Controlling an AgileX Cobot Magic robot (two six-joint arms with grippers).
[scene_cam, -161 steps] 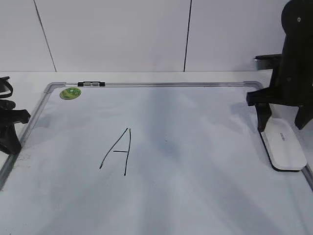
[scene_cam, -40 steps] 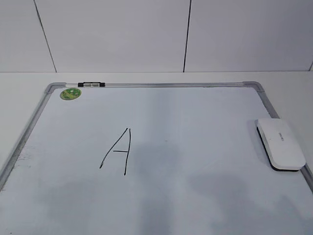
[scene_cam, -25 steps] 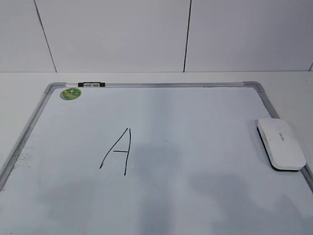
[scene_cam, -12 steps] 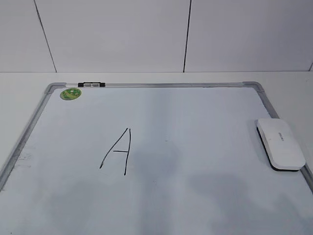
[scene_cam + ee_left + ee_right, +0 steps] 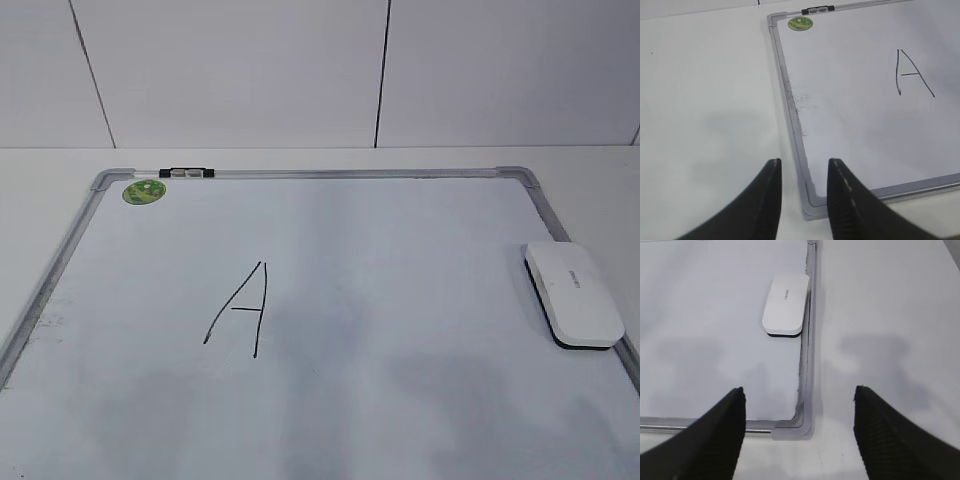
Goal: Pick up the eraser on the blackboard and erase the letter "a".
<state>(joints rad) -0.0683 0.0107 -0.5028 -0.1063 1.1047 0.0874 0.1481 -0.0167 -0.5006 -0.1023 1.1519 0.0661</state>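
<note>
progress: you aren't done, judging from the board. No lowercase "a" shows anywhere on the whiteboard (image 5: 430, 240); only the capital A (image 5: 240, 310) is left in marker, and that one is your target.
erased spot: none visible. There's faint grey smudging right of the capital A, but it's too weak to call a wipe mark.
eraser: sits flat on the whiteboard at its right edge, pad down, long side just beside the right frame rail (image 5: 548, 215). See eraser (image 5: 574, 294) in the exterior view, eraser (image 5: 785, 303) in the right wrist view. Nothing is touching it.
right gripper: right gripper (image 5: 799, 405) is spread wide and empty. It hangs over the whiteboard's near right corner cap (image 5: 797, 426). The eraser lies ahead of it, well apart, slightly to the left of the gap between the jaws.
left gripper: left gripper (image 5: 803, 167) is slightly parted, gap narrow, holding nothing. It hangs over the near left corner of the whiteboard (image 5: 840, 100), with the frame rail running up between its fingers. Eraser is not in this view; it's at the opposite side of the board.
arms: neither shows in the exterior view, so both are pulled clear of the working area.
left to do: erase the capital A.
sticker: green sticker (image 5: 144, 190) at the far left corner, untouched.
</note>
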